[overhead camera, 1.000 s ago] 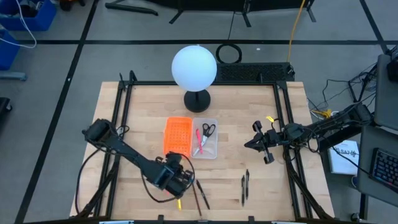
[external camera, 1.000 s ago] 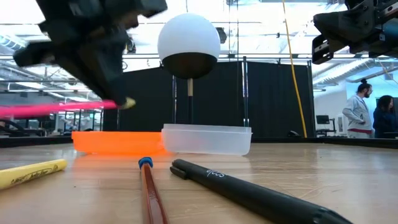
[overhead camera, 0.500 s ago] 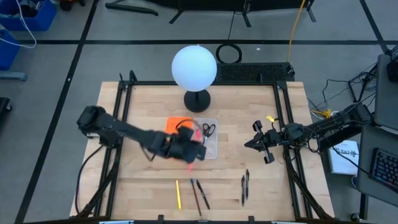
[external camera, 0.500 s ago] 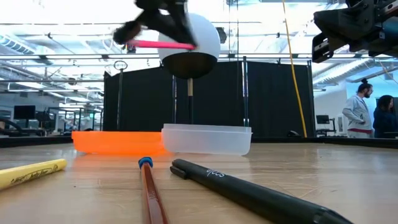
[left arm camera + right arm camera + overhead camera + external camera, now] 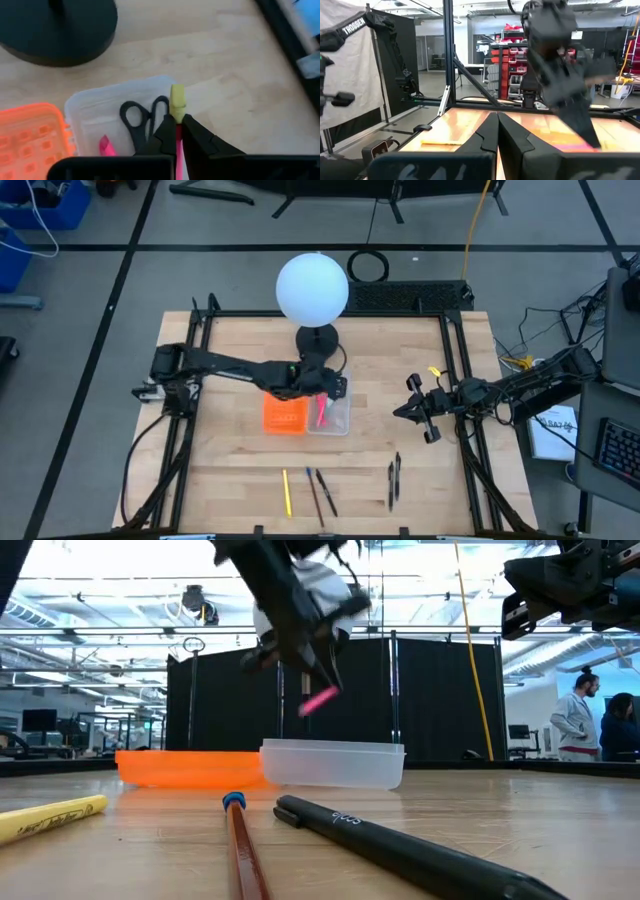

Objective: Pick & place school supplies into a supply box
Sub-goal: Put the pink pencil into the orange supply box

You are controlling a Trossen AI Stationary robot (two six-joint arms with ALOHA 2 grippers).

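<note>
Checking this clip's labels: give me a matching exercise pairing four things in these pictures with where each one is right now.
Things:
1. pink pen
2. scissors
3. yellow pencil
4. right gripper

Places:
A. lying inside the clear box
B. lying on the table at its near edge
C. held by the left gripper above the clear box
D. shut and waiting on the table's right side, holding nothing

Pairs: 1-C, 2-A, 3-B, 4-D
</note>
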